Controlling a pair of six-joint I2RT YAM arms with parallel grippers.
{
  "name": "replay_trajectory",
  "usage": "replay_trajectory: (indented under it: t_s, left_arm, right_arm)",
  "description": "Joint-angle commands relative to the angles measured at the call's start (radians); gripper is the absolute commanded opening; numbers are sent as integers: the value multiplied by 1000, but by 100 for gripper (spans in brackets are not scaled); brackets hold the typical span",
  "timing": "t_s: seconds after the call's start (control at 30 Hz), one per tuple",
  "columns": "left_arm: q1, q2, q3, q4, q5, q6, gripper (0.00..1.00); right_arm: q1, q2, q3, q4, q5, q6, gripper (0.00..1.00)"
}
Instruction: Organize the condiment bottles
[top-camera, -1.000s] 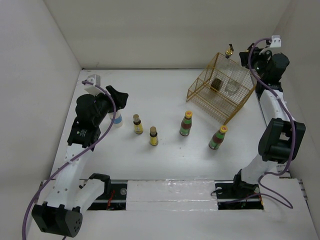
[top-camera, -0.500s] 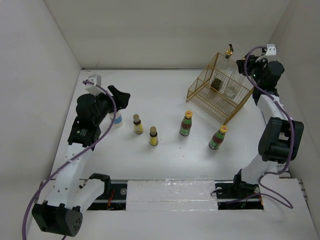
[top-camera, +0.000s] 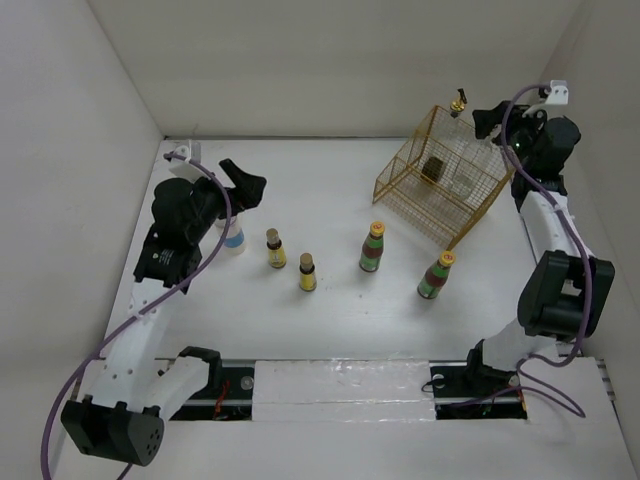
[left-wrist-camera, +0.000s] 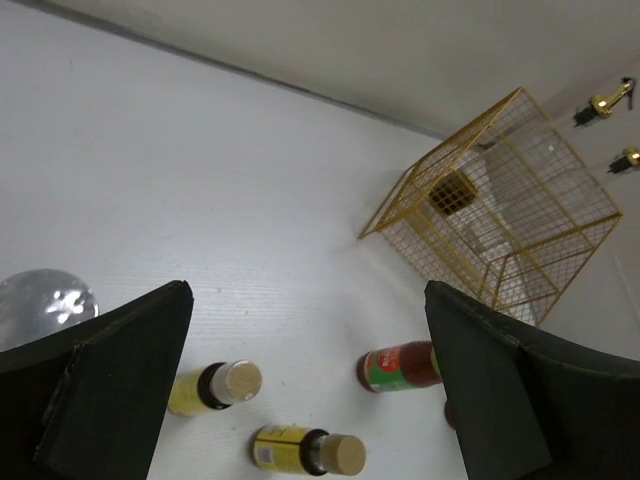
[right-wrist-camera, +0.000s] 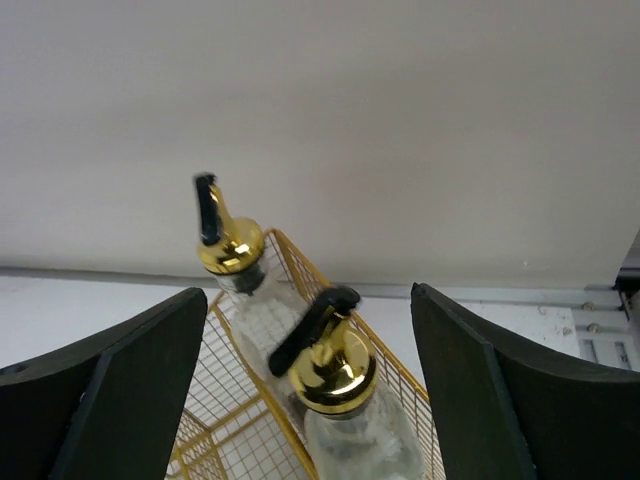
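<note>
Condiment bottles were found in two groups. One tall glass bottle (right-wrist-camera: 228, 250) and a second glass bottle (right-wrist-camera: 333, 372), each fitted with a gold pourer, were stood inside the gold wire basket (top-camera: 425, 205) at the far right of the table (top-camera: 320, 180). Outside the basket, a loose row was formed by the white blue-banded bottle (top-camera: 234, 238), two small yellow bottles (top-camera: 275, 249) (top-camera: 307, 272) and two green-red-labelled bottles (top-camera: 373, 247) (top-camera: 436, 275), all upright. The left gripper (top-camera: 243, 181) was held near the white bottle, jaws spread wide, nothing gripped. The right gripper (top-camera: 486, 120) was held near the pourers, jaws wide apart, neither bottle touched.
</note>
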Motion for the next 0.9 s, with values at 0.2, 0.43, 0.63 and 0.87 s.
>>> replay_trajectory:
  t_s: [0.2, 0.43, 0.63, 0.87]
  left_arm:
    - [-27, -42, 161, 91, 5, -90, 100]
    - [-27, -29, 238, 85, 27, -177, 100]
    - [-27, -19, 282, 51, 65, -217, 100]
    - [-27, -48, 261, 83, 74, -226, 100]
  right_arm:
    - [203, -198, 65, -286, 132, -84, 96]
    - [545, -267, -147, -368, 313, -82, 94]
    - [697, -339, -226, -484, 473, -107, 99]
    - [754, -341, -279, -557, 555, -84, 100]
